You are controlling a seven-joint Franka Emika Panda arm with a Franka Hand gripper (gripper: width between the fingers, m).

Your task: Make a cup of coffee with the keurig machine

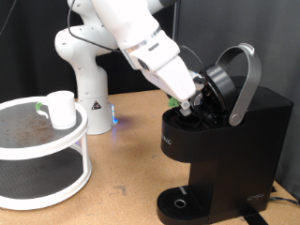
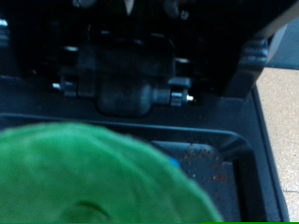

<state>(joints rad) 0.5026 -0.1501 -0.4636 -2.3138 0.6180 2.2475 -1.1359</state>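
The keurig machine (image 1: pixel 230 141) stands at the exterior view's right with its lid (image 1: pixel 221 80) tipped open and its silver handle (image 1: pixel 247 80) raised. My gripper (image 1: pixel 187 107) is at the open pod chamber, angled down into it. In the wrist view a blurred green-topped pod (image 2: pixel 93 177) fills the foreground close to the camera, just in front of the machine's dark chamber (image 2: pixel 131 79); the fingers themselves do not show there. The white cup (image 1: pixel 61 109) stands upright on the round white stand (image 1: pixel 56 192) at the exterior view's left, far from the gripper.
The white robot arm base (image 1: pixel 89 84) stands behind, between the stand and the machine. A small green part shows on the handle of the cup on the stand's top tier. The machine's round drip base (image 1: pixel 178 202) has nothing on it. The table is brown wood.
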